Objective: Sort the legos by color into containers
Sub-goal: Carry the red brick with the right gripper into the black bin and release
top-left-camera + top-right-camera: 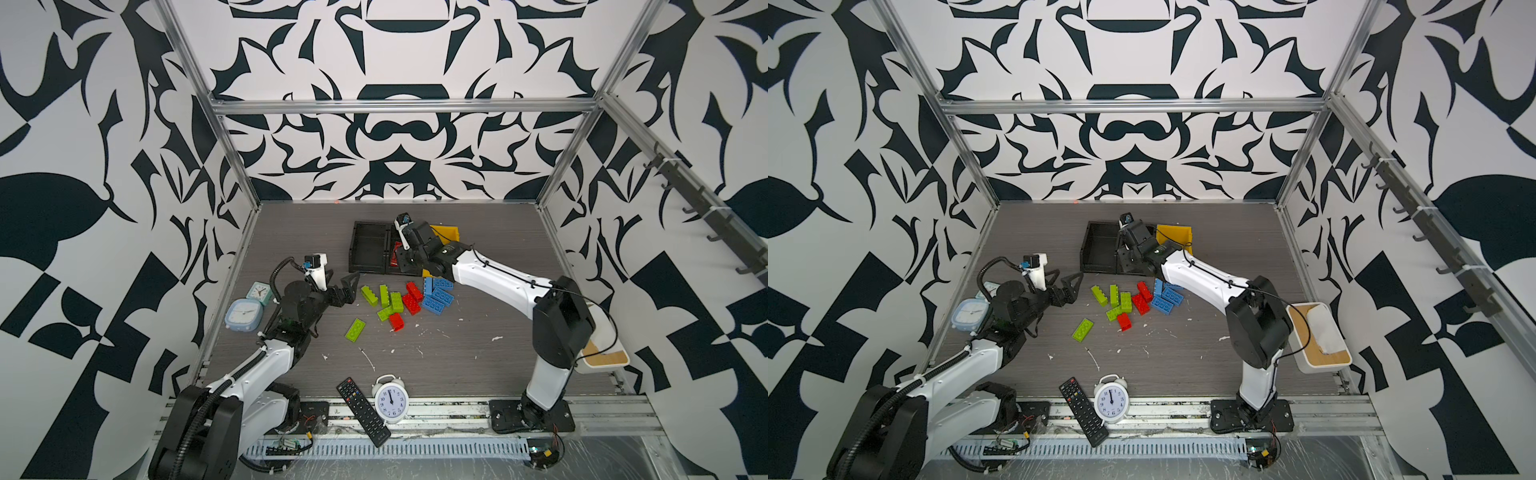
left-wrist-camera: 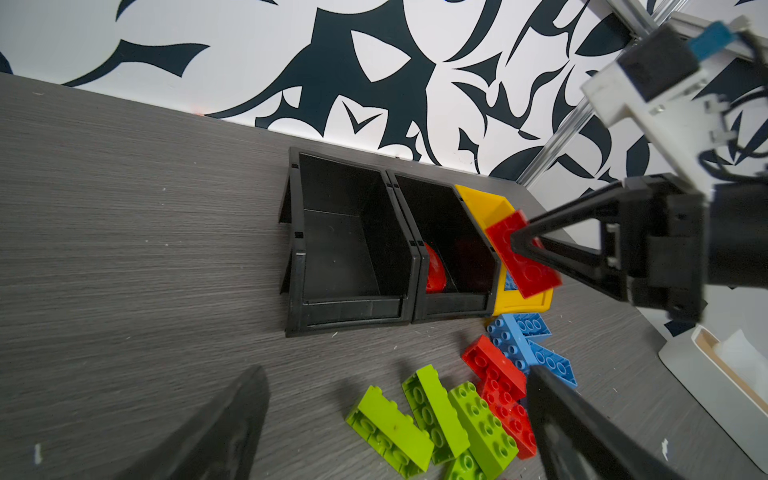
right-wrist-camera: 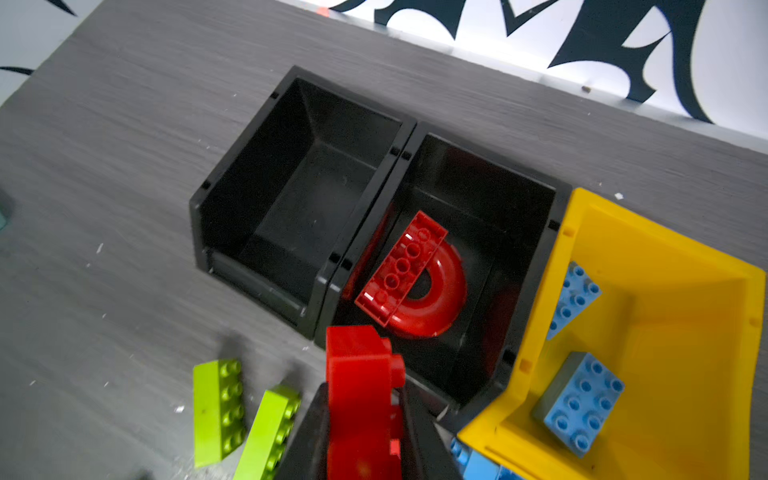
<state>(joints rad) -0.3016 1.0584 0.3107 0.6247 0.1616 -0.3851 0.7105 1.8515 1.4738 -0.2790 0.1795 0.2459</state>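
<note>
Black-and-white patterned walls [image 1: 395, 50], grey woodgrain tabletop [image 1: 498, 232]

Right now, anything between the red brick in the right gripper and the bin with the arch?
Nothing visible. The right gripper holds the red brick at the front edge of the middle black bin; its top is open, only the red arch and a red brick lie inside.

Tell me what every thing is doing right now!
Right hand, shut on a red brick.
Left hand, open and empty.
Left black bin, empty.
Middle black bin, holds a red arch and a red brick.
Yellow bin, holds two blue bricks.
Loose bricks, lying on the table.
</note>
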